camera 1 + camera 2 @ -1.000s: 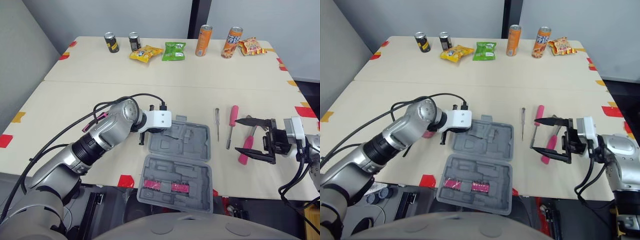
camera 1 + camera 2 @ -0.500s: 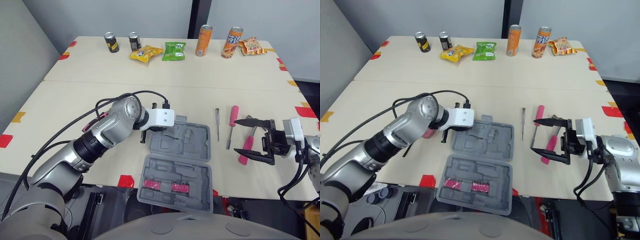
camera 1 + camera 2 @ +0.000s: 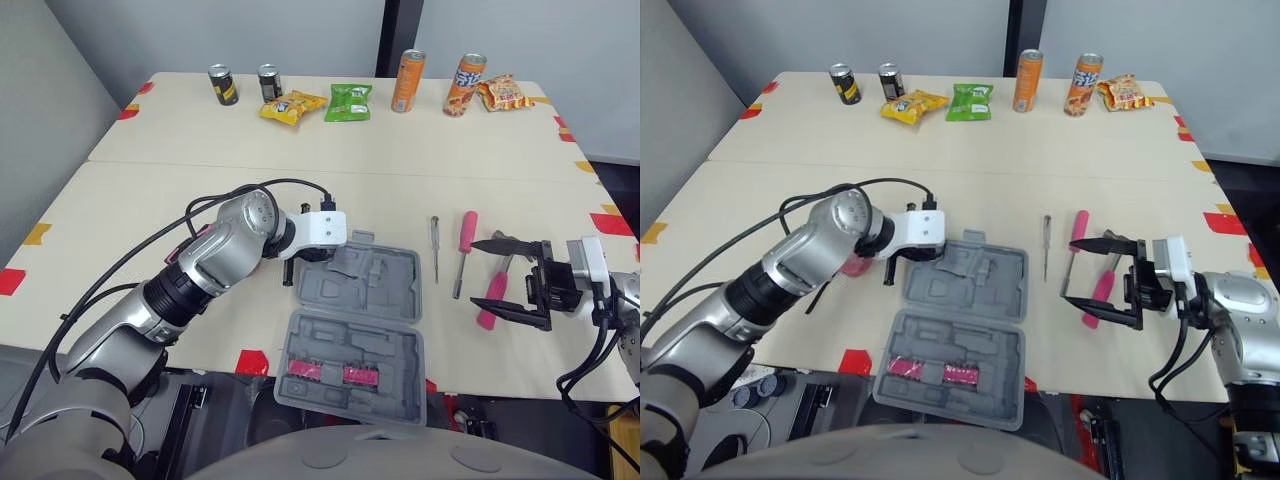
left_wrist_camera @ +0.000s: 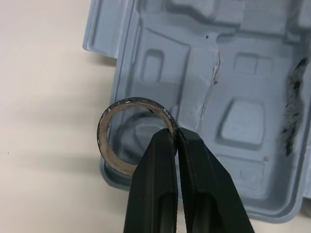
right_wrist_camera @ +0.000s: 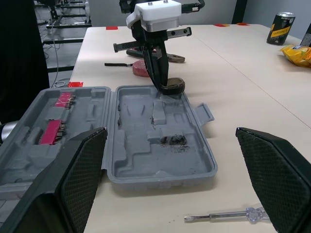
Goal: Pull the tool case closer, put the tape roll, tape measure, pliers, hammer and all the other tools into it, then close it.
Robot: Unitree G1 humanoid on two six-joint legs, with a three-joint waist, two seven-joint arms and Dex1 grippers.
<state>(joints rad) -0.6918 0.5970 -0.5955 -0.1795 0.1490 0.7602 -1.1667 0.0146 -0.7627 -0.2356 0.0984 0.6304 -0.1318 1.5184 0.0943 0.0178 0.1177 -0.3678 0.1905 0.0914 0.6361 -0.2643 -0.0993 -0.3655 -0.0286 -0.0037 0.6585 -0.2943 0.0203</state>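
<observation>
The grey tool case (image 3: 385, 272) lies open in the middle of the near table, with its lid (image 3: 352, 366) toward me. My left gripper (image 4: 175, 137) is shut on the rim of a dark tape roll (image 4: 127, 125) and holds it over the left corner of the case's far half. My right gripper (image 3: 488, 274) stands wide open to the right of the case, just above a pink-handled hammer (image 3: 491, 293). A pink-handled screwdriver (image 3: 464, 240) and a thin screwdriver (image 3: 434, 247) lie between the case and that gripper. A red tape measure (image 5: 142, 69) and a dark-handled tool (image 5: 127, 47) lie beyond the left gripper.
Several drink cans (image 3: 407, 80) and snack bags (image 3: 348, 101) line the table's far edge. Red tape marks (image 3: 252, 361) dot the table's edges. Pink bit holders (image 3: 330, 372) sit in the lid. Bare tabletop stretches between the case and the far row.
My left gripper, still holding the tape roll, has shifted slightly over the case's left corner. The right gripper has stayed put.
</observation>
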